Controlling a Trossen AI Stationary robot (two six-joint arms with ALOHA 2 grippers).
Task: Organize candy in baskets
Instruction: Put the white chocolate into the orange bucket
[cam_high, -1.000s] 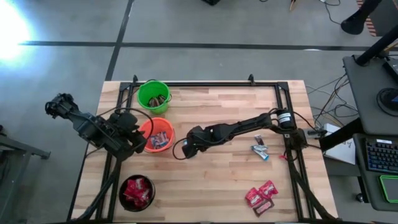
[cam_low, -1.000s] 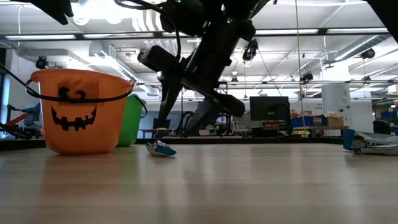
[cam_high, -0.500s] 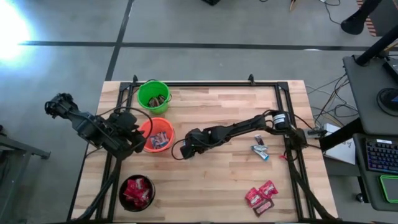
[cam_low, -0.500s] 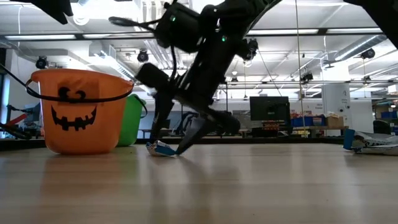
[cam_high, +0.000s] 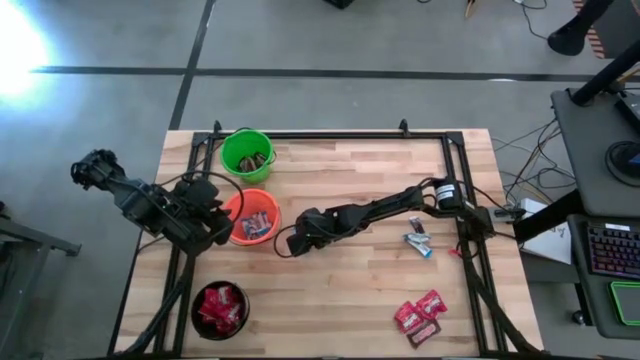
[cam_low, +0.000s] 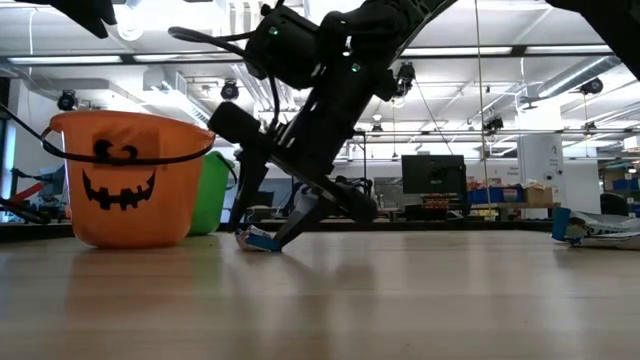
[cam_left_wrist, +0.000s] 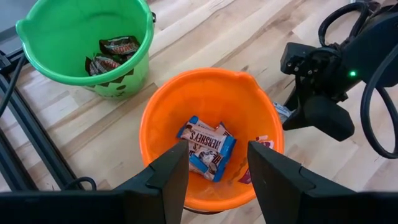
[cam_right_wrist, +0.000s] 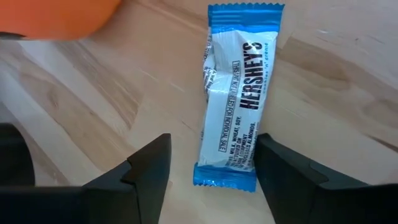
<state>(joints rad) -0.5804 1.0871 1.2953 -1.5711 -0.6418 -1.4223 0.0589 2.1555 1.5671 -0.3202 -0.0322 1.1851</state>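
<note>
A blue-and-white candy (cam_right_wrist: 233, 99) lies flat on the table just right of the orange basket (cam_high: 253, 216). My right gripper (cam_right_wrist: 211, 146) is open and low over it, slanting down, one finger on each side of the candy's near end; in the low view the fingertips (cam_low: 285, 232) reach table height beside the candy (cam_low: 256, 238). My left gripper (cam_left_wrist: 217, 158) hangs open above the orange basket (cam_left_wrist: 211, 99), which holds blue-and-white candy (cam_left_wrist: 208, 146). The green basket (cam_high: 247, 155) holds dark brown candy (cam_left_wrist: 112, 53). The black basket (cam_high: 220, 308) holds red candy.
More candy lies at the table's right: a few blue-and-white pieces (cam_high: 418, 241) and a cluster of red and brown ones (cam_high: 420, 312) near the front right corner. A black metal frame (cam_high: 330, 134) runs round the tabletop. Bare wood spans the middle.
My right gripper has sunk toward the table and tipped further down beside the orange basket, so its fingertips now stand at the blue-and-white candy. The candy has stayed where it lay.
</note>
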